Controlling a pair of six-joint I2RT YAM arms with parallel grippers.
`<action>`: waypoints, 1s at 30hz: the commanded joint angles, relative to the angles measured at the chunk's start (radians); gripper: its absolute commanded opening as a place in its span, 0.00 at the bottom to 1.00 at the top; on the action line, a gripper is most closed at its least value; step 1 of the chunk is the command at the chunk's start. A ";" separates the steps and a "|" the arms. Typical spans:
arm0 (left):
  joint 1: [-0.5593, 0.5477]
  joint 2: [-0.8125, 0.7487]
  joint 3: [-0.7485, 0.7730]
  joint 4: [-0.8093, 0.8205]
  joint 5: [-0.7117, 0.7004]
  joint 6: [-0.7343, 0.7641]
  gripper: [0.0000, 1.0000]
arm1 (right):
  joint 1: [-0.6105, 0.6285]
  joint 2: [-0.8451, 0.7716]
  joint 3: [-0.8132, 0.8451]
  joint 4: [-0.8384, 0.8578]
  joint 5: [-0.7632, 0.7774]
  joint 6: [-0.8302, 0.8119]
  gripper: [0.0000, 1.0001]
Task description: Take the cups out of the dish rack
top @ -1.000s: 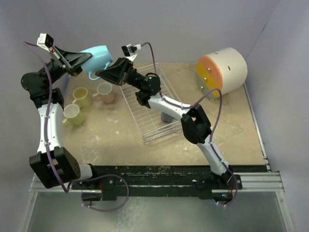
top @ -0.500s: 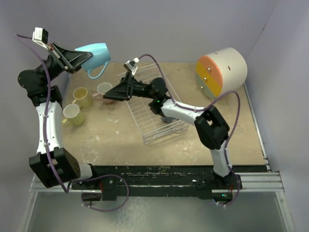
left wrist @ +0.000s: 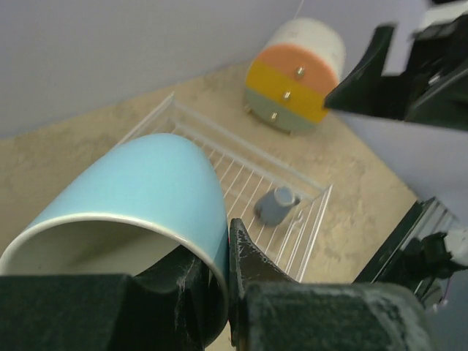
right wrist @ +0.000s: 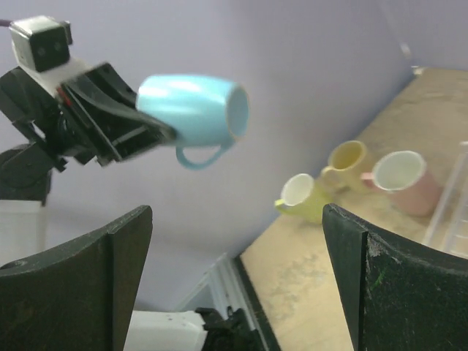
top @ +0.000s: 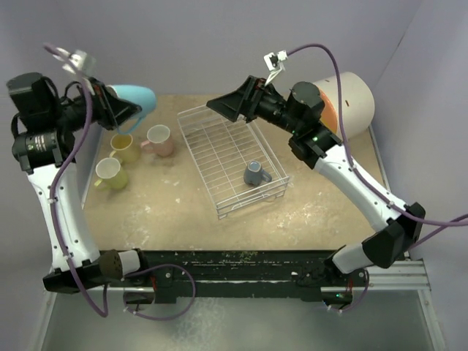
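Pulling the right gripper (top: 218, 107) back above the silver wire dish rack (top: 208, 164), fingers now spread wide and empty. Clamping the left gripper (top: 121, 113) on the rim of the handed-over light-blue ceramic mug (top: 139, 97), aloft beyond the cream-yellow mug (top: 123, 146). Leaving only the grey-blue mug (top: 254, 174) racked.

The light blue mug (left wrist: 150, 186) is smooth and glossy — glazed, by its sheen. The dish rack (top: 219, 153) is thin silver-white metal wire. The worktop (top: 168, 205) looks matt, sandy and rough. At its far right corner the drawer unit (left wrist: 307, 44) is smooth, with small shiny knobs (left wrist: 299, 71). The left gripper (left wrist: 228, 245) is matt black plastic — dusty.
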 commanded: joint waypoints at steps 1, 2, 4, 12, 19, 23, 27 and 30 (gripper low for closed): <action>-0.108 0.066 -0.029 -0.491 -0.226 0.576 0.00 | 0.013 -0.033 0.054 -0.368 0.229 -0.229 1.00; -0.137 0.063 -0.060 -0.523 -0.270 0.629 0.00 | 0.012 -0.044 0.041 -0.377 0.241 -0.232 1.00; -0.174 0.034 -0.118 -0.545 -0.357 0.706 0.00 | 0.011 -0.066 0.014 -0.391 0.264 -0.238 1.00; -0.179 -0.095 -0.375 -0.532 -0.636 0.947 0.00 | 0.012 -0.132 -0.050 -0.481 0.350 -0.277 1.00; -0.179 -0.149 -0.601 -0.433 -0.762 1.010 0.00 | 0.012 -0.205 -0.102 -0.545 0.512 -0.264 1.00; -0.179 -0.181 -0.674 -0.417 -0.826 1.034 0.00 | 0.012 -0.301 -0.191 -0.468 0.536 -0.234 1.00; -0.177 -0.221 -0.773 -0.337 -0.896 1.047 0.00 | 0.012 -0.320 -0.193 -0.514 0.608 -0.174 1.00; -0.172 -0.210 -0.830 -0.287 -0.933 1.051 0.00 | 0.012 -0.291 -0.178 -0.544 0.582 -0.158 1.00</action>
